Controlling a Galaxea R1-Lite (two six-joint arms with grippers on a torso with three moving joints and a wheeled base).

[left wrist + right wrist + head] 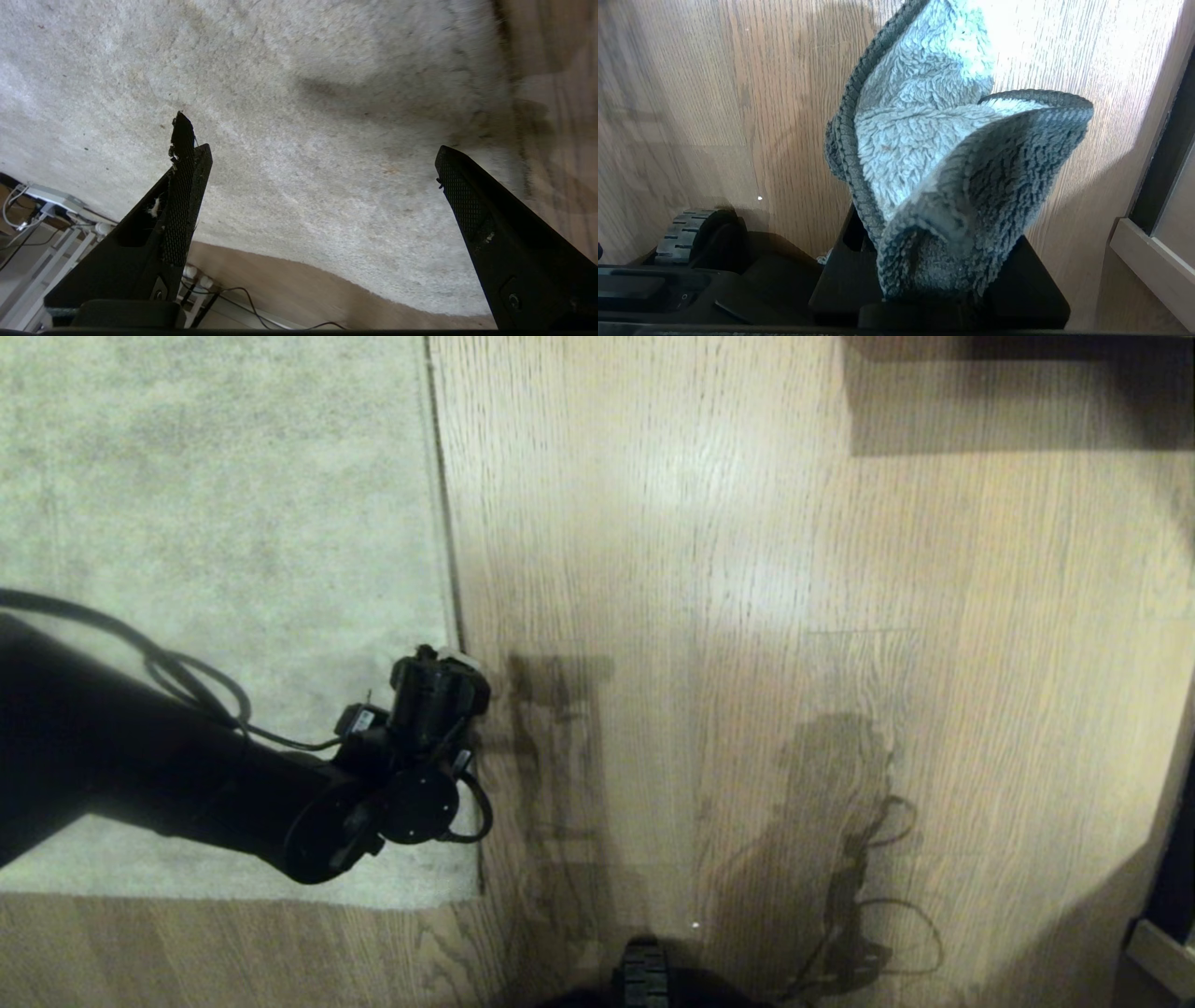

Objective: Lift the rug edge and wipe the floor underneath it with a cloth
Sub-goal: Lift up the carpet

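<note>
Over the rug's right border, near its front corner, hangs the left gripper [317, 154], and its jaws are spread wide with nothing between them, just pale pile showing in the gap. From the head view the left arm reaches across the rug and the left gripper sits right at the rug edge [455, 597], that long straight border running away from the robot, front to back, with bare floor [747, 616] to its right. That's the relation to watch: the edge lies just beside the gripper on the floor side, and in the left wrist view one finger [184, 200] stands over the rug while the other is out near the border where pile meets wood. The edge looks flat on the boards, not lifted yet as far as I can judge. To pinch it, I'd say the jaws need to straddle that border across its long axis. And the cloth [943, 172]? It's in the right gripper [934, 280], pinched at the base, fluffy grey folds standing up out of the closed fingers. That arm doesn't appear in the head view, only its shadow on the floor, so the left is clearly the nearer one to the rug. No containers here; a wheel of the base [691, 228] shows low in the right wrist view.
</note>
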